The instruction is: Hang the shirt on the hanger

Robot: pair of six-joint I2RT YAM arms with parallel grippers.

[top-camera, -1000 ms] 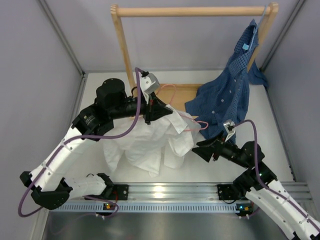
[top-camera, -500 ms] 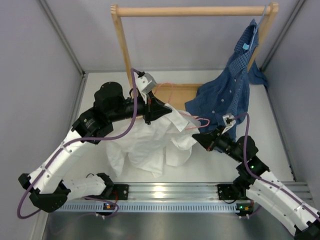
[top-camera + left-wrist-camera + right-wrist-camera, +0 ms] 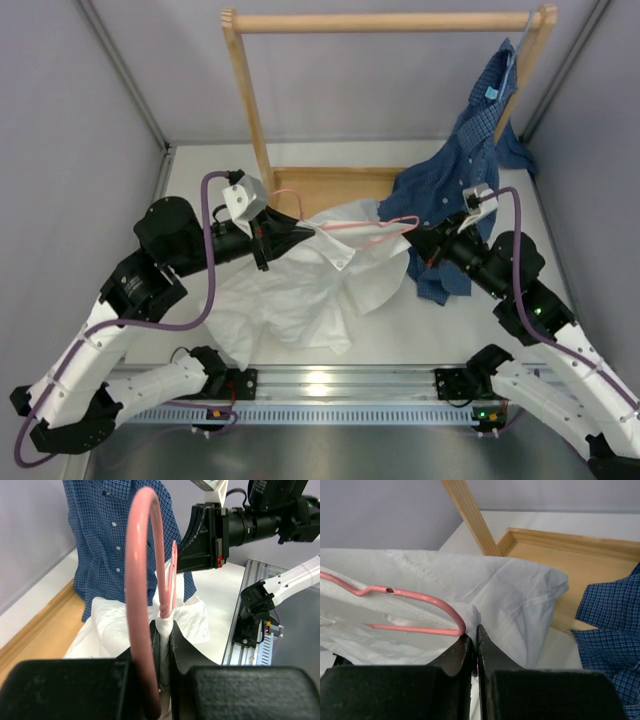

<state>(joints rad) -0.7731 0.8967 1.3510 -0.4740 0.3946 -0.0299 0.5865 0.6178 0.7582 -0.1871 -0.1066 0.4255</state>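
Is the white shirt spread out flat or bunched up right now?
Bunched up. The shirt droops in crumpled folds below the hanger, with the left hand and right hand each pinching it.

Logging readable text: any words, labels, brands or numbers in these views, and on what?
No readable text in any view.
Pale tag at the collar of the blue shirt: too small to read.
On the white shirt and hanger: no print visible.

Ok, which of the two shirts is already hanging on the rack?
The dark blue checked shirt, hung at the right end of the wooden rail. The white shirt is down low, held between the left gripper and right gripper with the pink hanger.
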